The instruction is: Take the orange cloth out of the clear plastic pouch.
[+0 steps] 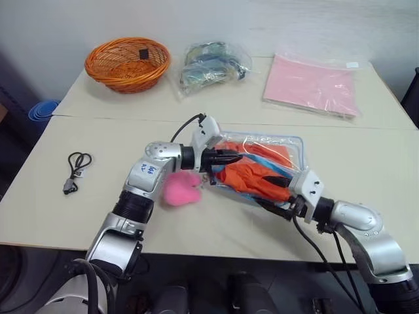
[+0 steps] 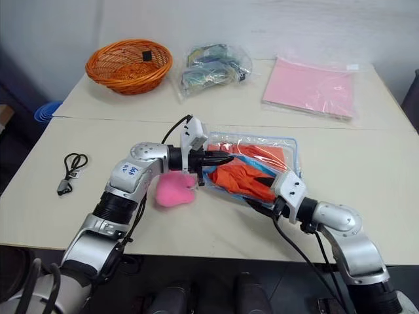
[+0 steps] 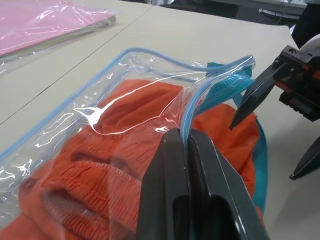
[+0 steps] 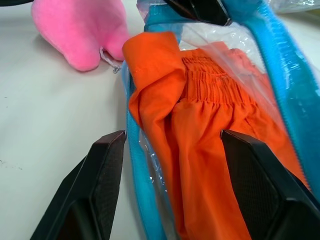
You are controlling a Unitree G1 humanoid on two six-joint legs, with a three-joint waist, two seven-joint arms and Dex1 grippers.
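Orange cloth [image 1: 252, 176] spills from pouch [image 1: 288, 147] mouth toward right claw [image 1: 278, 190].

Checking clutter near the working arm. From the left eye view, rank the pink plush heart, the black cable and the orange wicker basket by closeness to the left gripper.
1. Pink plush heart: just below the left gripper.
2. Black cable: table's left side.
3. Orange wicker basket: far left corner.

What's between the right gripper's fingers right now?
In the right wrist view, the orange cloth at the pouch's open mouth lies between the open right gripper's fingers.
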